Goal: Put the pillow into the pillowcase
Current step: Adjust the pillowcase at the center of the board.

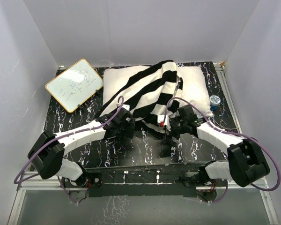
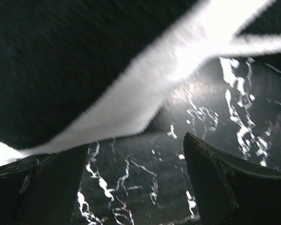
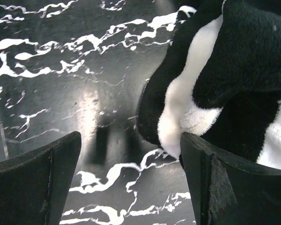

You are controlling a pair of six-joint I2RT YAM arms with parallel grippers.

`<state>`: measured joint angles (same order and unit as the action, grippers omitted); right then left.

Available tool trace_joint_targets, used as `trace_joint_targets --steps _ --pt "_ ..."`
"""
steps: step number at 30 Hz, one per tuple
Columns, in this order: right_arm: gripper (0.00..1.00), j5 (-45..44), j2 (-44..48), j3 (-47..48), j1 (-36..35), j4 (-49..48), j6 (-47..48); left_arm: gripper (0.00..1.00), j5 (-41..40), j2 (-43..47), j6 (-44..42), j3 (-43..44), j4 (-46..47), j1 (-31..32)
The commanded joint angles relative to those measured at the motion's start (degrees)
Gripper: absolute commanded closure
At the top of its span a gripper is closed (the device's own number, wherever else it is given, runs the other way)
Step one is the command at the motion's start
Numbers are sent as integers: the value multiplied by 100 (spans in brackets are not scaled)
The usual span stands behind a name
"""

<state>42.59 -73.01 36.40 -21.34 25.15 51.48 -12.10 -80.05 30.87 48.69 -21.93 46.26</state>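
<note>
Pillow (image 1: 194, 82) lies flat, whiteboard (image 1: 75, 84) just left of it, striped pillowcase (image 1: 150, 89) draped over its middle and off its near edge. Left gripper (image 2: 136, 150) and right gripper (image 3: 131, 136) sit by that edge, both wide open, empty.

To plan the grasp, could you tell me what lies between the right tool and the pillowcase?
Nothing but bare marbled table: in the right wrist view the open right tool faces the pillowcase, whose fold comes right up to one finger.
</note>
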Motion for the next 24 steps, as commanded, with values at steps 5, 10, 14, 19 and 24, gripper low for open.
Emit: trace_joint_targets --steps 5,10,14,19,24 --pt "13 -1377 -347 -253 -419 -2412 -1568 24 -1247 -566 -192 -26 858 -2" --pt "46 -1503 -437 -227 -463 -2477 -1707 39 -1367 -1000 -210 46 949 -9" --pt "82 -1211 -448 -138 -463 -2167 -1700 93 -1516 -978 -190 -15 815 -19" --pt "92 -823 -374 308 -455 -1248 -1607 100 -1508 -352 -454 28 427 -38" --pt "92 -699 -135 1637 -340 500 -1023 100 -1494 809 -917 294 -147 -58"
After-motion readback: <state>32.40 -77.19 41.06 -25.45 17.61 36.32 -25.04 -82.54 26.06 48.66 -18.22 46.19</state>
